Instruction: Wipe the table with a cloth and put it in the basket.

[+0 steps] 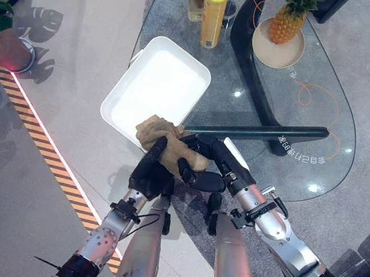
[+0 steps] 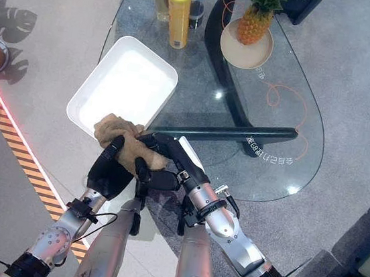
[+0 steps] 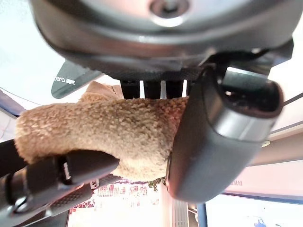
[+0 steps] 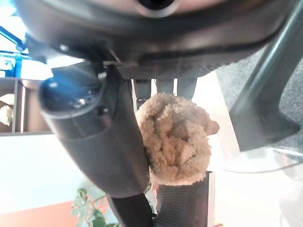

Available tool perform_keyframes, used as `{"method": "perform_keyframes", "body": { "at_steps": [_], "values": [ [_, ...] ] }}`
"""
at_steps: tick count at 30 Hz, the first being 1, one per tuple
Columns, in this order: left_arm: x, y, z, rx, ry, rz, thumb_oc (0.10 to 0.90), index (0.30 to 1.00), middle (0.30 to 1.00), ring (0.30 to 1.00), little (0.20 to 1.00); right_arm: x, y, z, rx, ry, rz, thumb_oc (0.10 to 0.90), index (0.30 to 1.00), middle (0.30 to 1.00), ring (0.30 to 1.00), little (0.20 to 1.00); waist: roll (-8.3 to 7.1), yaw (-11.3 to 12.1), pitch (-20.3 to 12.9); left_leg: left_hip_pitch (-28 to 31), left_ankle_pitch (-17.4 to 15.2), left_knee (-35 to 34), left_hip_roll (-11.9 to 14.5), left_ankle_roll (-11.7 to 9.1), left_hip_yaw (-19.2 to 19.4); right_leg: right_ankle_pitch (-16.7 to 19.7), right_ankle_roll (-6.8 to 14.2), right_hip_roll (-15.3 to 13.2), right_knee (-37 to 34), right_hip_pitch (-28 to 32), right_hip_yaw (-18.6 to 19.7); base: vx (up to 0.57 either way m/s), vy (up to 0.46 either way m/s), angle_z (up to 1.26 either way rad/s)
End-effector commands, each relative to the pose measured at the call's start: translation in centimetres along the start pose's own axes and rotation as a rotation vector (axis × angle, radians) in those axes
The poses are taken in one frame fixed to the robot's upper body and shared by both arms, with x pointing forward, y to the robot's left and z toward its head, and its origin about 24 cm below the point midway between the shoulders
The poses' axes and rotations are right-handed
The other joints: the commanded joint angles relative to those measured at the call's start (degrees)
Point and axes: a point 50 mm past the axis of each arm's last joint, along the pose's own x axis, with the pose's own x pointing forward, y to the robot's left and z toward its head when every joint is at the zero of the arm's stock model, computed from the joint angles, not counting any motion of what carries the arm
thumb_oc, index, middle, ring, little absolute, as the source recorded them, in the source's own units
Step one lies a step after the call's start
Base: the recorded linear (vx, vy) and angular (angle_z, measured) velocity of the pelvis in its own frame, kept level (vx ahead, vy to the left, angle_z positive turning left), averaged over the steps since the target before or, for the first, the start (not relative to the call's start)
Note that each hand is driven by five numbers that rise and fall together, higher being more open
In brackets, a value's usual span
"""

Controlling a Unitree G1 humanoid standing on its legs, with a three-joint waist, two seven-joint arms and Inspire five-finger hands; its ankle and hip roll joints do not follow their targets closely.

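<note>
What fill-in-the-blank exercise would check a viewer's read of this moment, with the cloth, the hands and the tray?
1. The tan cloth is held by ____ hands, the left hand and the right hand.
2. The cloth hangs over the near corner of the ____ basket.
3. On the round plate stands a ____.
4. The table top is made of ____.

Missing words: both; white; pineapple; glass
</note>
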Motion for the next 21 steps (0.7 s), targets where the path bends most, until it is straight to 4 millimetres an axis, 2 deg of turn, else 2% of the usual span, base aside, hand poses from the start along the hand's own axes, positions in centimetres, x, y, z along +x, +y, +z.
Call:
{"method": "perform_keyframes", "body": {
  "at_steps": [1, 21],
  "values": [
    [1.3, -6.0, -0.4, -0.08, -0.022, -0.409, 0.1, 0.3, 0.3, 0.3, 0.2, 0.4, -3.4, 3.7, -0.047, -0.205, -0.193, 0.8, 0.9, 0.9, 0.9, 0.9, -1.58, 0.2, -1.5, -2.4, -7.0, 11.6, -4.0, 3.8, 1.9, 11.4, 0.8, 3.6, -18.1, 7.0, 4.6, 0.0, 0.0, 0.0],
    [1.2, -6.0, 0.1, -0.059, -0.028, -0.407, 0.1, 0.3, 0.3, 0.3, 0.2, -0.1, -4.4, 4.5, 0.042, -0.27, -0.279, 0.8, 0.9, 0.9, 0.9, 0.9, -2.1, 0.1, -1.5, -2.1, -7.3, 10.7, -3.5, 3.8, 2.2, 11.5, 1.0, 3.6, -18.9, 7.0, 4.3, 0.0, 0.0, 0.0]
  ]
}}
